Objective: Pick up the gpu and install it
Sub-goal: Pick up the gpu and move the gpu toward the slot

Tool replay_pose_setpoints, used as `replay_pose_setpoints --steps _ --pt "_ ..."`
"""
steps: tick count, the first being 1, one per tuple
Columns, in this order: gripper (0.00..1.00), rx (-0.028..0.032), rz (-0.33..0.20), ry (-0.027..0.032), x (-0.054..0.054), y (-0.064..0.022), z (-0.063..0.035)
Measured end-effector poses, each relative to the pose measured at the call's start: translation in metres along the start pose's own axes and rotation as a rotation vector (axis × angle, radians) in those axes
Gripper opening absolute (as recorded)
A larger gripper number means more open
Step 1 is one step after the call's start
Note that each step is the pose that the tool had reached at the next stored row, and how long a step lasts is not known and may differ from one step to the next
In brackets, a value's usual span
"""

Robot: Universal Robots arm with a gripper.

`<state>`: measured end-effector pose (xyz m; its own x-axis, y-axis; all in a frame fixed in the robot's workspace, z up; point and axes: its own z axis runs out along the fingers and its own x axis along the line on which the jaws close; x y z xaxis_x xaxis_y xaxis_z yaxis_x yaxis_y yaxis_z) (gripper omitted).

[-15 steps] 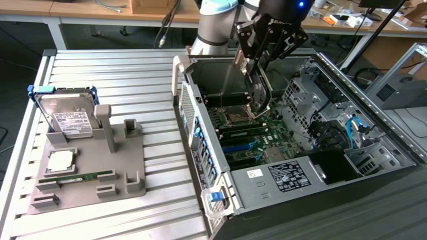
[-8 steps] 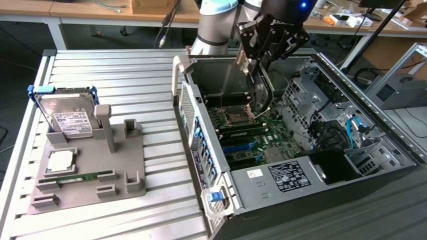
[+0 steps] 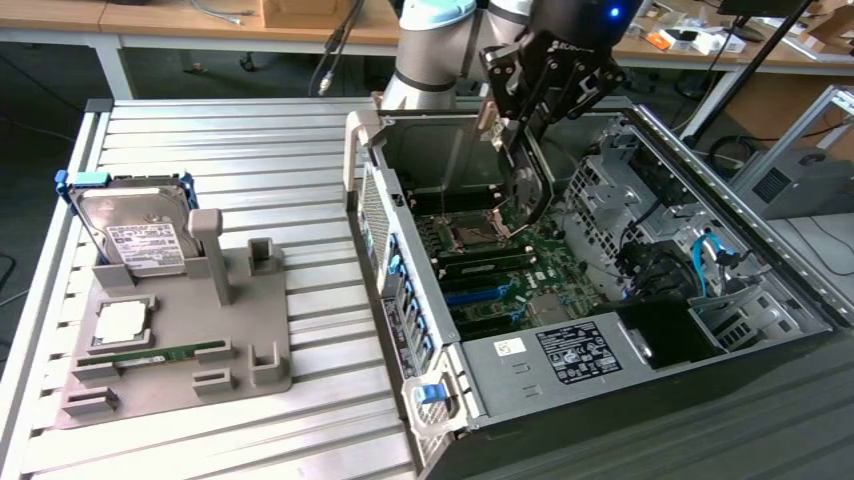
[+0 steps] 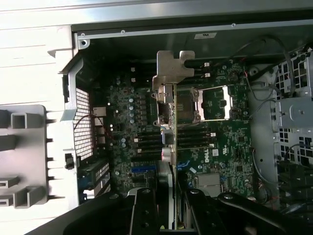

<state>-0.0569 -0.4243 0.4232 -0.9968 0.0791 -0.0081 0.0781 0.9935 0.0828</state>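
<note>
Pickup appears done; the install step is under way. The fingers (image 4: 145,213) are clenching the gpu (image 3: 530,190), which is hanging on edge inside the open case (image 3: 561,385). In the exterior view it is hanging above the motherboard (image 3: 497,292), at one o'clock from the CPU socket (image 3: 474,238). Judgement: seating is calling for squaring the card's edge to a slot.

the arm (image 3: 430,55) stands at the back of the exterior view and bends over. its wrist points the gripper (image 3: 514,130) down, leaning a little toward the exterior view's left. the two dark fingers (image 4: 145,210) sit part way apart, one on each side of the gpu (image 4: 174,142). they pinch its flat faces and hold it on edge.
</note>
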Motion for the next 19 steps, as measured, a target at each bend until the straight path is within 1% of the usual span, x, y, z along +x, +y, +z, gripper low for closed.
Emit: replay_pose_setpoints --steps 19 --pt "0.27 0.0 0.0 0.0001 -0.012 0.0008 0.0026"
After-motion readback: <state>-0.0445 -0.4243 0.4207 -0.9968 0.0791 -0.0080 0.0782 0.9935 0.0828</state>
